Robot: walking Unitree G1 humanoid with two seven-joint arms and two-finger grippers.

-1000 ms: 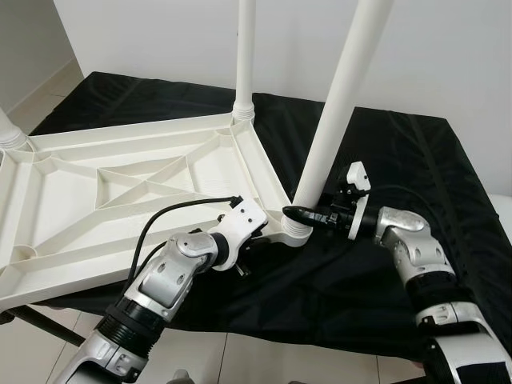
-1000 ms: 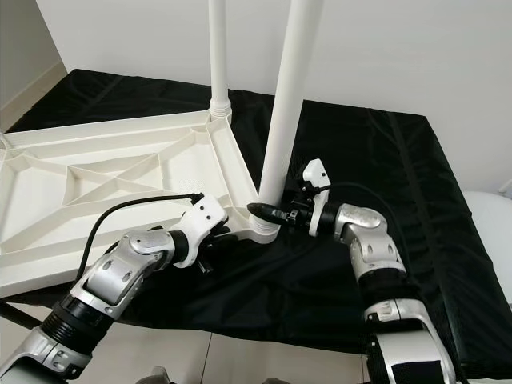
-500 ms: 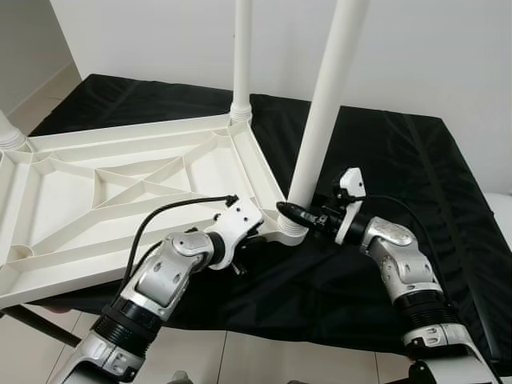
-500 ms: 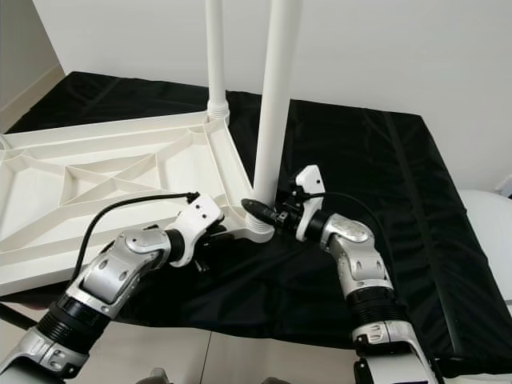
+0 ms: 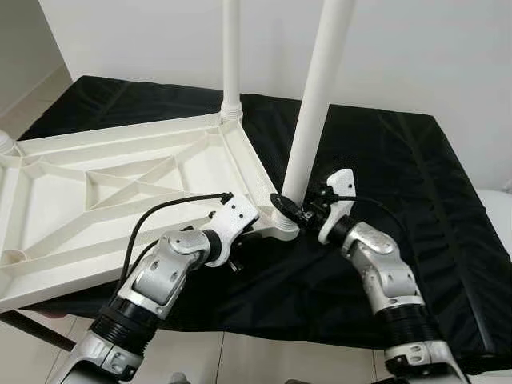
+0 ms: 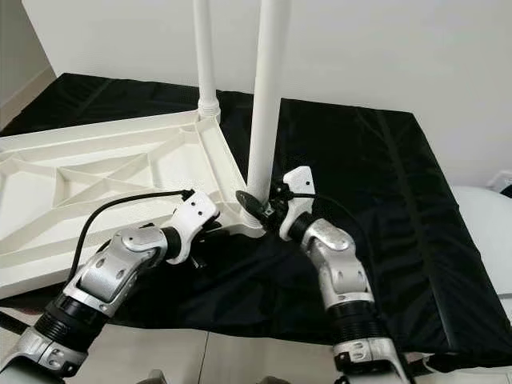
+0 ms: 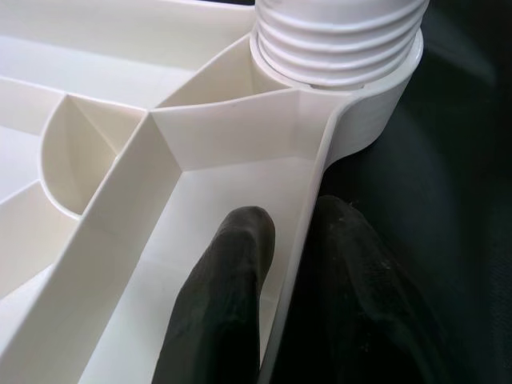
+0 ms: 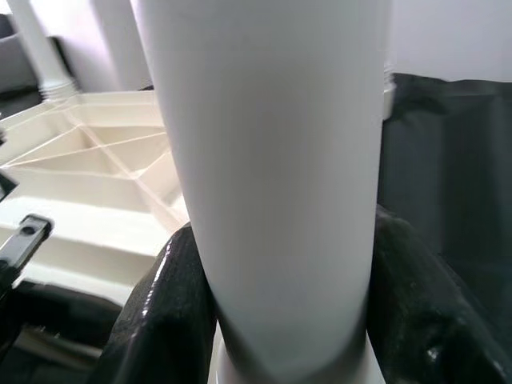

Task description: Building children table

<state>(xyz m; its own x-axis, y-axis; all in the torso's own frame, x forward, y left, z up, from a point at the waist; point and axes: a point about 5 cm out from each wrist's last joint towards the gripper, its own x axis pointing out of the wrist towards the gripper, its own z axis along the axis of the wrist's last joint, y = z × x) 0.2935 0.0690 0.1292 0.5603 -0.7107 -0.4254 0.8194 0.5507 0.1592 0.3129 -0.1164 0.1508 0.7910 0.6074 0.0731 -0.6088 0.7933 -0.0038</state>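
We find no lettering, label, brand mark, number or sign that can be read on anything in these views.
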